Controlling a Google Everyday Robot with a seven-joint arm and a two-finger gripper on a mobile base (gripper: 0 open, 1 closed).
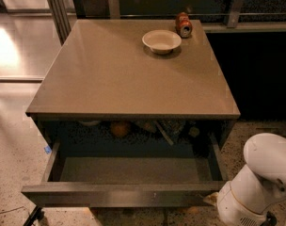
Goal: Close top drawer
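Note:
The top drawer (119, 194) is pulled far out from under the cabinet's tan top (129, 74). Its dark-grey front runs across the bottom of the camera view. The front part of its inside is bare; at the back lie an orange fruit (119, 128) and several other small items in shadow. My white arm (258, 185) shows at the bottom right, next to the drawer's right front corner. The gripper itself is out of view.
A white bowl (162, 41) and a red can lying on its side (183, 24) are at the back of the cabinet top, right of centre. A shiny floor lies to the left, with a metal post (56, 6) at the back left. A dark unit stands to the right.

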